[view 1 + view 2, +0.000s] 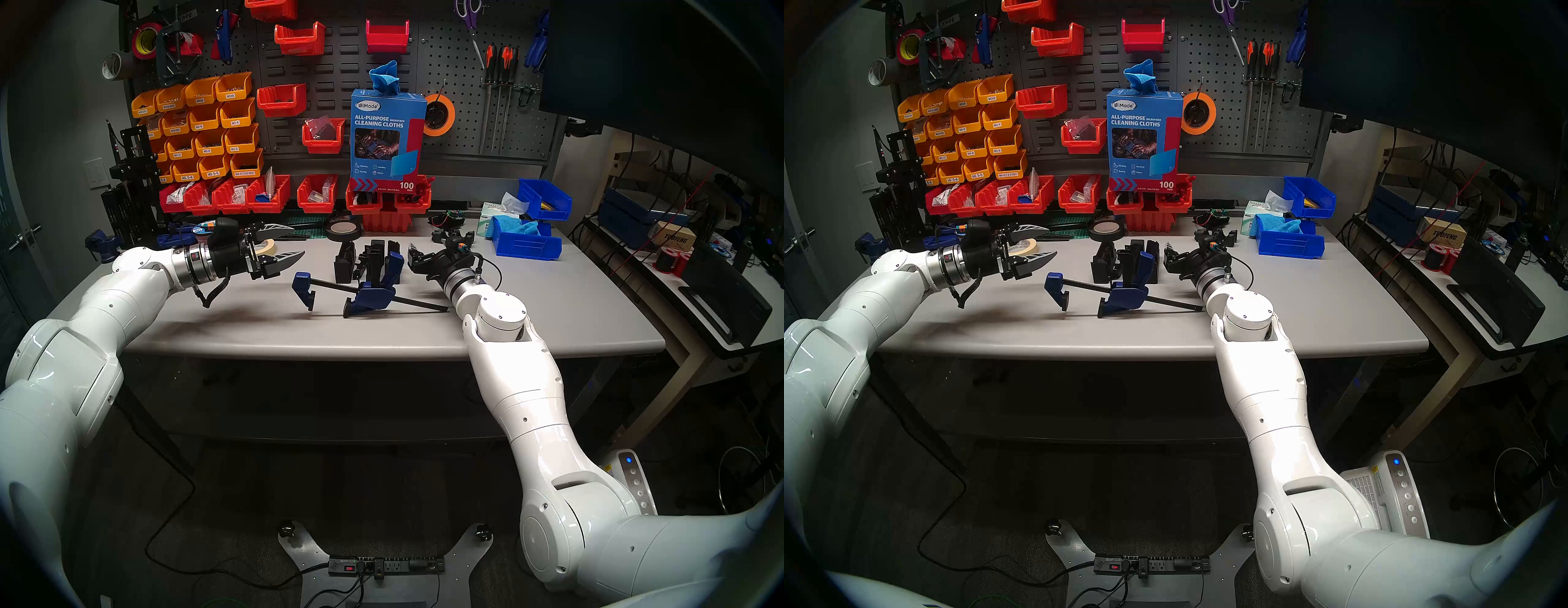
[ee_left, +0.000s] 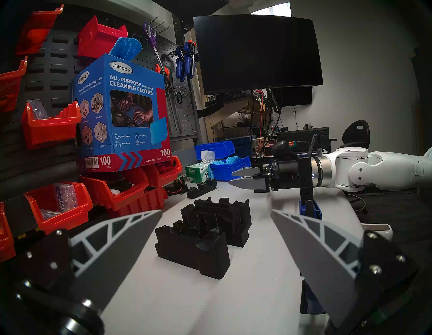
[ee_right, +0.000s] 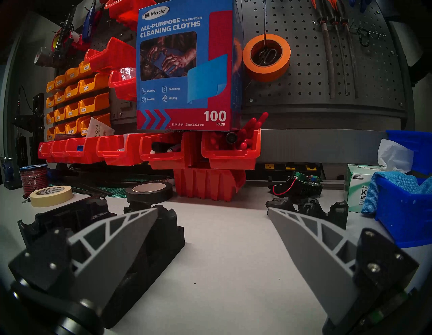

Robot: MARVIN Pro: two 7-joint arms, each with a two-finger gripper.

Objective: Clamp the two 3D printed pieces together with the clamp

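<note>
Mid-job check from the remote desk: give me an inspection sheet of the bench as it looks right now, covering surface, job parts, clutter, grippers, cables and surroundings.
Surface: grey table, bare toward the near edge.
Job's things: bar clamp lies on the table, held by neither gripper; two black 3D printed pieces stand just behind it, not clamped.
Clutter: masking tape roll, black tape roll, blue bins, tissue box, small circuit board, low black notched part.
Grippers: left gripper open, empty, above the table left of the clamp; right gripper open, empty, right of the pieces.
Cables: power strip and cords on the floor.
Surroundings: pegboard with red and yellow bins, cleaning cloths box, dark monitor.
</note>
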